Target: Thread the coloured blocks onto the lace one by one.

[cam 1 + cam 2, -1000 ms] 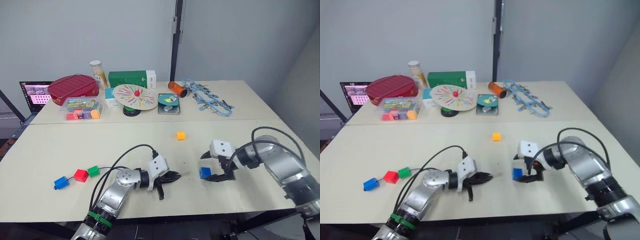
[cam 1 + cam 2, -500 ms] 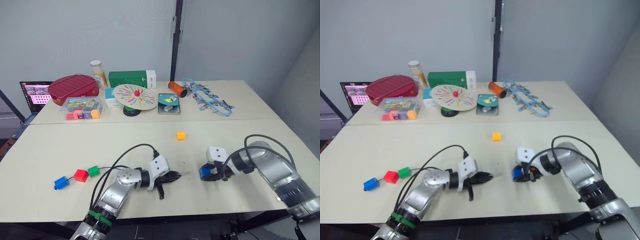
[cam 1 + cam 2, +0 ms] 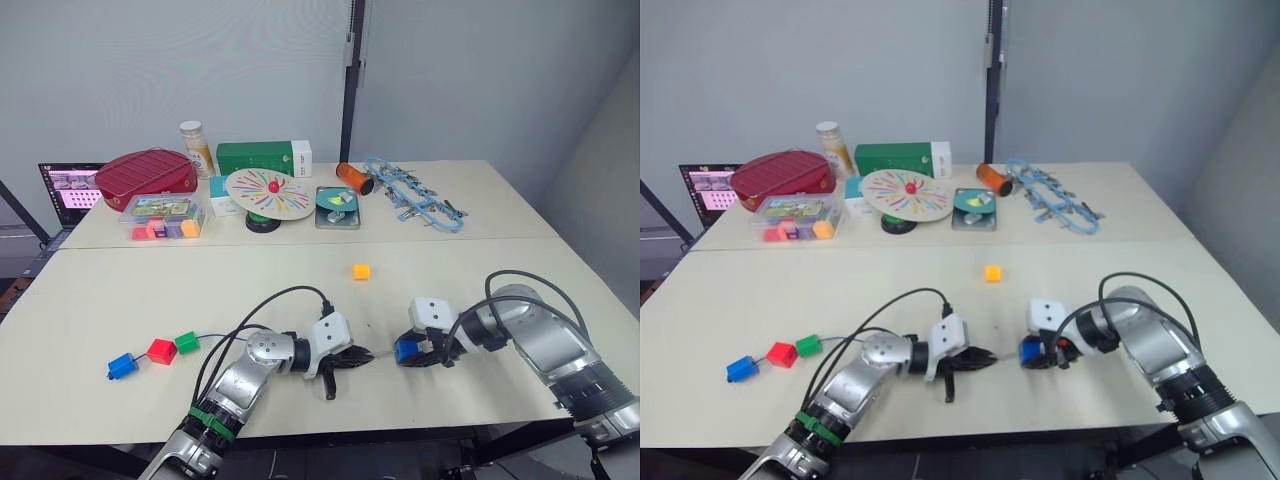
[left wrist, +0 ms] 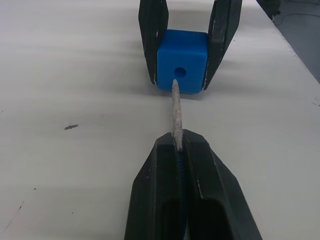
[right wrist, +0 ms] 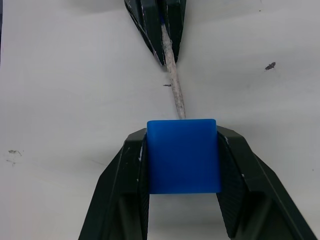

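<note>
From the head views, we are seeing three blocks (image 3: 160, 350) already strung at the counter's (image 3: 120, 290) left, and an orange-yellow block (image 3: 361, 271) lying loose.

In the left wrist view, our left end effector (image 4: 178, 150) is pinching the lace (image 4: 176, 112), its pale tip touching the blue block's (image 4: 181, 67) hole.

In the right wrist view, our right end effector (image 5: 182, 155) is clamping that block.

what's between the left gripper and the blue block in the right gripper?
Only the lace's pale tip, running from the left gripper to the hole in the blue block; bare table beneath, per the left wrist view.
</note>
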Controlling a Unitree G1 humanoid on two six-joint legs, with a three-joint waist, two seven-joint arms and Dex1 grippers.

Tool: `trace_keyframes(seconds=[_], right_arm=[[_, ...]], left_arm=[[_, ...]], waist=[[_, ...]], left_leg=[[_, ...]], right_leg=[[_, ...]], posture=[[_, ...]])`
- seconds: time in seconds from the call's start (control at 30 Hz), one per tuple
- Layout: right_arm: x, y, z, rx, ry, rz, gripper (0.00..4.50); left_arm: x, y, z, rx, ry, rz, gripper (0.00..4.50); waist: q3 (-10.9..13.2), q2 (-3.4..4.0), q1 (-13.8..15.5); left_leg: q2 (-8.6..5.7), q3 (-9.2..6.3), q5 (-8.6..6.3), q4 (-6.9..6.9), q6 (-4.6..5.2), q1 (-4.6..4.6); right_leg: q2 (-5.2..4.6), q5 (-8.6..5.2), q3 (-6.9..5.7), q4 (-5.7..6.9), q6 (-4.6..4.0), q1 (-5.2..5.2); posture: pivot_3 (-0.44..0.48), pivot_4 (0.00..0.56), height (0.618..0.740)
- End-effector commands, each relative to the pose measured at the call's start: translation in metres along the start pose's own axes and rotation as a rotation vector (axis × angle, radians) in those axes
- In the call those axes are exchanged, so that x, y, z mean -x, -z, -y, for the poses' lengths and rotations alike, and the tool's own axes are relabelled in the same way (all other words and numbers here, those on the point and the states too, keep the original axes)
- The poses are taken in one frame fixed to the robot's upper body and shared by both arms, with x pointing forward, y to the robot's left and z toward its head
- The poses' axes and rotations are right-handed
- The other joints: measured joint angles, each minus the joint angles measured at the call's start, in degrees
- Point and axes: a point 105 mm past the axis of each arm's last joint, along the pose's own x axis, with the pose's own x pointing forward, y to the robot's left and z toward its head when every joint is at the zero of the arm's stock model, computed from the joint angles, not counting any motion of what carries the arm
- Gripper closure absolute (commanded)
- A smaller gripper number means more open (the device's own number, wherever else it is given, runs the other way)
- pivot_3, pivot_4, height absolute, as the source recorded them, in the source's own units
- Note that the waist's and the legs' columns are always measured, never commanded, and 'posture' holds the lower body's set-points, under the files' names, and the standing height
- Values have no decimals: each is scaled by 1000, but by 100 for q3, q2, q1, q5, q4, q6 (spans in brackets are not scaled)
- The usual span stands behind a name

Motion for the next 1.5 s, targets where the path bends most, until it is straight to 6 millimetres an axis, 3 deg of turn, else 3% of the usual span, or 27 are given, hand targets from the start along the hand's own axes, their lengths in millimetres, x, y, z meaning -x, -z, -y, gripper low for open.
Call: trace_keyframes(seconds=[0.03, 0.33, 0.67, 0.87, 1.03, 1.1, 1.27, 1.37, 1.5], right_arm=[[5, -3, 3, 20, 28, 9, 3306], [0, 1, 2, 17, 25, 2, 3306], [-5, -8, 1, 29, 8, 29, 3306], [-6, -7, 2, 30, 4, 20, 3306], [-8, -3, 0, 20, 7, 12, 3306], [-9, -3, 0, 14, 8, 13, 3306], [-10, -1, -1, 8, 8, 9, 3306], [-12, 0, -1, 11, 11, 4, 3306], [-11, -1, 2, 18, 17, 4, 3306]], left_arm=[[-2, -8, 0, -21, 9, 25, 4500], [-17, -15, 3, -30, 60, 57, 4500], [-36, -22, 0, -61, 53, 53, 4500], [-31, -19, -5, -52, 23, 34, 4500], [-12, -20, -14, -43, -23, 27, 2912], [-3, -20, -9, -57, 11, 11, 2212], [5, -18, -3, -74, 37, -21, 2200], [27, -2, -11, -79, 1, -115, 2200], [30, 7, -14, -71, -20, -155, 3351]], waist=[[0, 0, 0], [0, 0, -3], [0, 0, 1], [0, 0, 0], [0, 0, -9], [0, 0, -22], [0, 0, -12], [-1, 0, -23], [-1, -1, -26]], left_leg=[[0, 0, 0, 0, 0, 0], [-2, 0, -1, 5, 1, -2], [-2, 0, 0, 8, 1, 0], [-2, 0, 0, 8, 1, 0], [0, 0, 0, 7, 1, 1], [1, -1, 0, 6, 0, 1], [1, -1, 0, 5, 0, 3], [2, -2, 0, 6, 0, 3], [3, -2, 3, -1, -4, 11]], right_leg=[[0, 0, 0, 0, 0, 0], [-1, 0, -2, 0, 1, 1], [0, 0, -3, 1, 1, 5], [0, 0, -2, 2, 1, 4], [1, 1, -2, 4, 1, 2], [2, 0, -2, 5, 1, 1], [2, 1, 0, 4, 1, 3], [3, 0, -2, 4, 1, 4], [6, 0, -1, 6, 0, 6]], posture=[[0, 150, 740], [0, 150, 740], [0, 150, 740], [0, 150, 740], [0, 150, 740], [0, 150, 740], [0, 150, 740], [0, 150, 740], [0, 150, 740]])
